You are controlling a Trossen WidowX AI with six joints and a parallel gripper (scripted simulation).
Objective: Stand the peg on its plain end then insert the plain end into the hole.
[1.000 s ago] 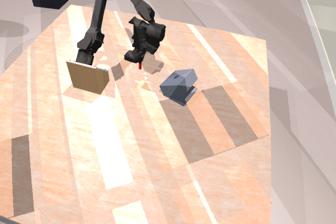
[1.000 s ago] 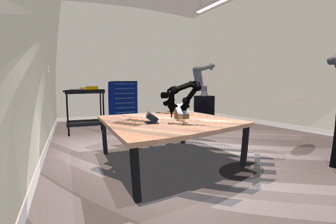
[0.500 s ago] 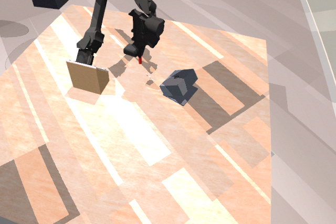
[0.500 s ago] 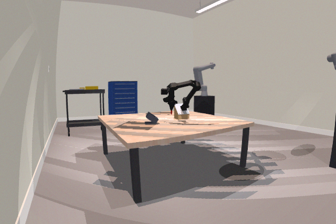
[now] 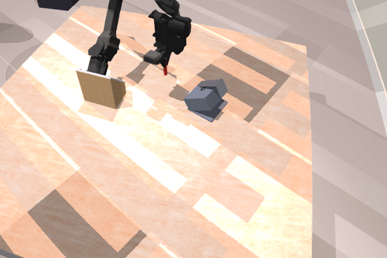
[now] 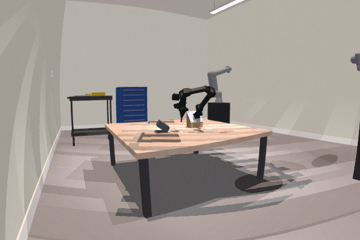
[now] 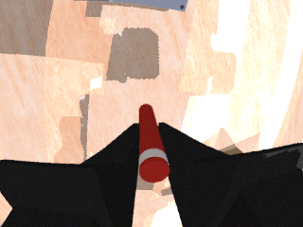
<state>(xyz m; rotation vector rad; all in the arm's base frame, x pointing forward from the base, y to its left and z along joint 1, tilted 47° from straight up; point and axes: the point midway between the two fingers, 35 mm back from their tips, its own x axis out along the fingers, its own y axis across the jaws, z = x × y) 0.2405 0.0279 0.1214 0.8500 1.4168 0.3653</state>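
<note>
The red peg (image 5: 165,70) (image 6: 181,120) (image 7: 148,130) is upright in the grip, its plain end pointing down above the table (image 5: 250,183) (image 6: 215,137). Its white band is near the top end, close to the wrist camera. My gripper (image 5: 165,60) (image 6: 181,115) (image 7: 149,129) is shut on the peg, with a finger on each side below the band. The blue-grey sloped panel (image 5: 201,103) (image 6: 162,126) stands apart from the peg, to its right in the top view. Its hole (image 5: 203,88) shows as a small dark spot there. Only the panel's edge (image 7: 163,4) shows at the top of the wrist view.
A brown block (image 5: 100,90) (image 6: 190,123) with a white face stands close to the arm's base, left of the gripper in the top view. A blue drawer cabinet (image 6: 131,103) and a cart (image 6: 90,98) stand beyond the table.
</note>
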